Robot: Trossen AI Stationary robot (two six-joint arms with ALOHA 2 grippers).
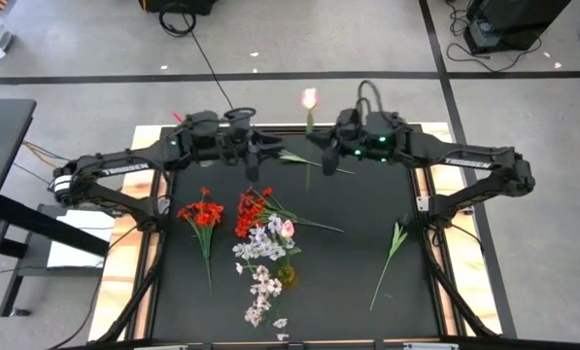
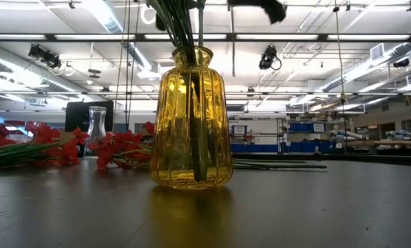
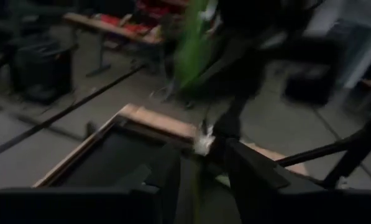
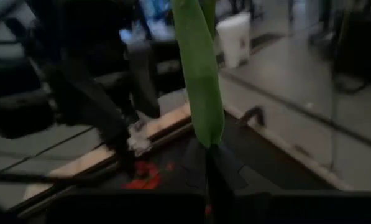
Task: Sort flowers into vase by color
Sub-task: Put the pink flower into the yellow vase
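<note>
My right gripper [image 1: 319, 148] is above the table's far middle, shut on a pale pink tulip [image 1: 310, 97]. The tulip's bud reaches past the far edge. Its green leaf [image 4: 201, 81] rises in front of the right wrist camera. My left gripper [image 1: 258, 154] is just to the left, facing it, with its fingers [image 3: 173, 177] open. Whether it touches the stem cannot be told. Red blossom clusters [image 1: 202, 212] and white-lilac sprays [image 1: 260, 245] lie on the dark mat around the yellow glass vase [image 2: 191, 117], which holds several dark green stems. My right gripper pinches the tulip's thin green stem [image 4: 211, 158] between its two fingers, just below the leaf. The tulip is lifted clear of the table. Its bud is on the far side of the gripper, and its lower stem [image 1: 307, 180] trails toward the near side.
A dark-budded tulip lies on the right of the mat, and another [image 1: 319, 165] lies under the grippers. More white-lilac sprays [image 1: 262, 292] lie near the front edge. A small clear glass vase [image 2: 96, 129] stands behind the red flowers. A wooden rim [image 1: 144, 233] frames the mat.
</note>
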